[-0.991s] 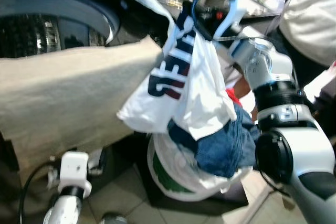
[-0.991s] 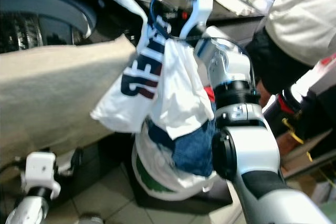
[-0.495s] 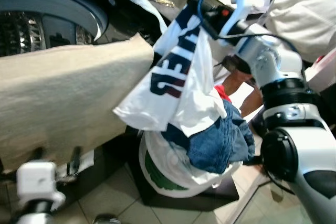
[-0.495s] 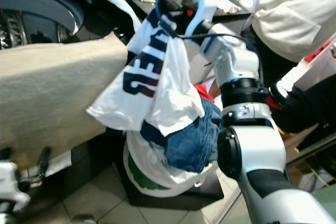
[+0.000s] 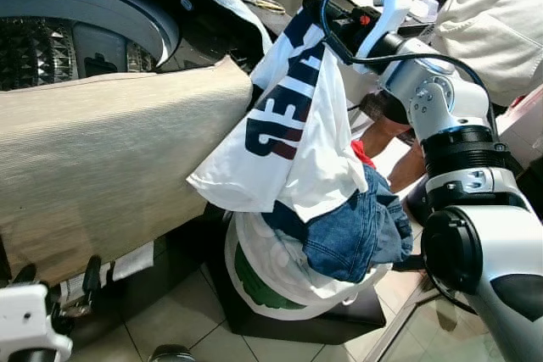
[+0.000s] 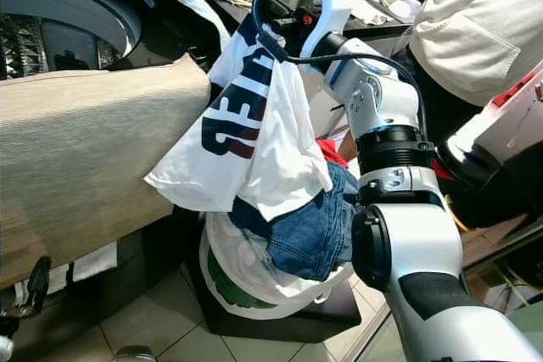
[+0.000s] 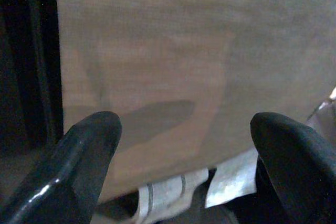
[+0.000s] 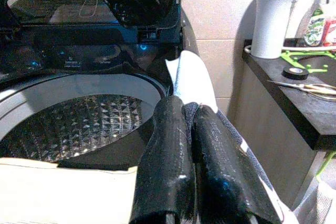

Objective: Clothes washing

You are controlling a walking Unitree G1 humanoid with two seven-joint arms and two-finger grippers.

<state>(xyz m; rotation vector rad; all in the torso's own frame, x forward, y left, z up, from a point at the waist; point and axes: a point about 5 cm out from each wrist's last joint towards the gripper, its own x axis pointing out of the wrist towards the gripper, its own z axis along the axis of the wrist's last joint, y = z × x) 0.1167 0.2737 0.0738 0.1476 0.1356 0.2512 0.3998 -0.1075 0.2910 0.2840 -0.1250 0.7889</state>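
Jeans in bag; right hand pinches tee (left hand apart).

One white T-shirt with dark lettering hangs up top, one pair of blue jeans sits in one white laundry bag, and one beige cloth drapes the single top-loading washing machine. Two grippers are counted, the right gripper and the left gripper. One white kettle and one person.

I see a white shirt with navy and dark red lettering pinched in my black right gripper — blue denim below it, a beige ribbed cloth beside, and a silver studded drum ahead.
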